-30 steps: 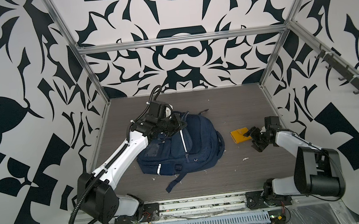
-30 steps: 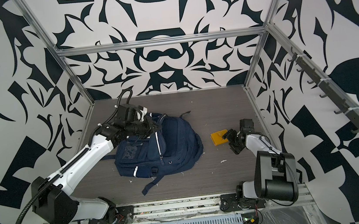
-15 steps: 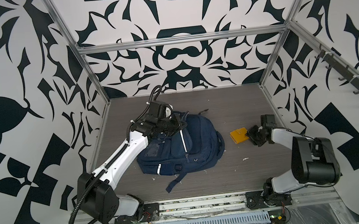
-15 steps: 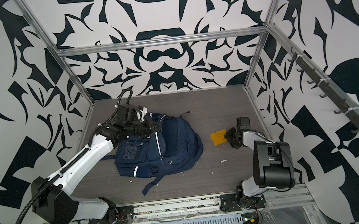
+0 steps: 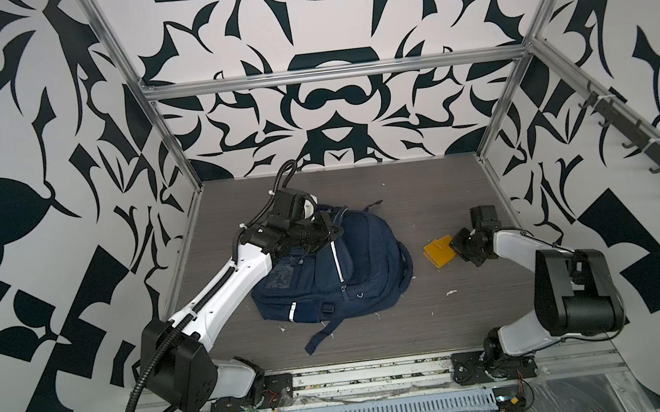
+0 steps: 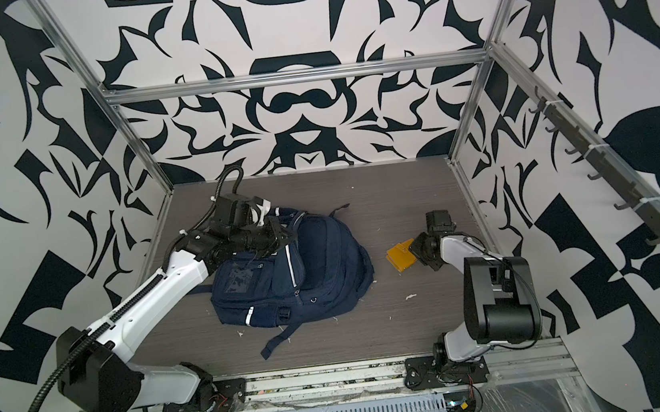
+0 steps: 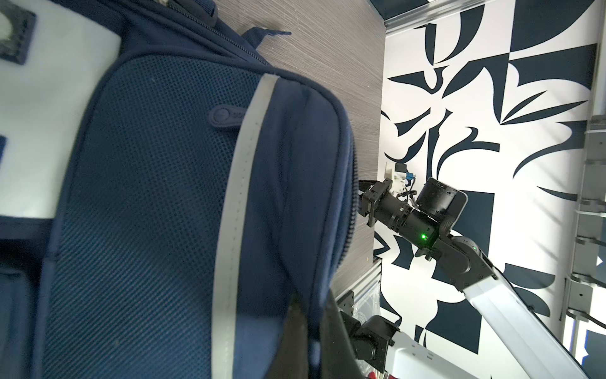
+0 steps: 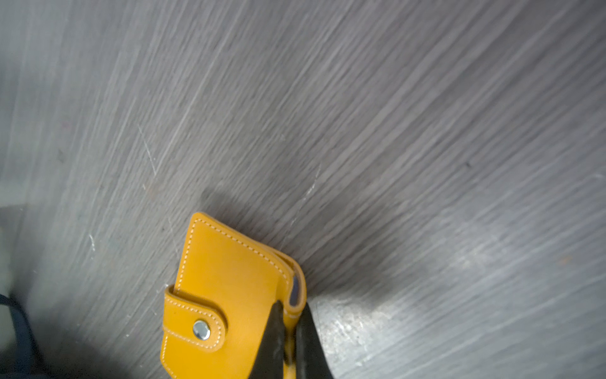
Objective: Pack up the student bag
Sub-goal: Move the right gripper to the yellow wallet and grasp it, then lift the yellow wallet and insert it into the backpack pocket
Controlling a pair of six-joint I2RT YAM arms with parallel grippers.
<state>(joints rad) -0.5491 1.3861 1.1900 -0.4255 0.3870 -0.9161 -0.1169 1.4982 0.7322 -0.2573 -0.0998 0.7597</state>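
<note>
Where patterned walls [image 5: 343, 26] rise, grey tabletop [image 5: 422, 189], bag [image 5: 367, 261]

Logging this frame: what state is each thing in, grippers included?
bag: lying flat, front up, top edge pinched; whether any pocket is open cannot be told.
wallet: closed, snap strap fastened, one edge pinched.
left gripper: shut on bag.
right gripper: shut on wallet.
</note>
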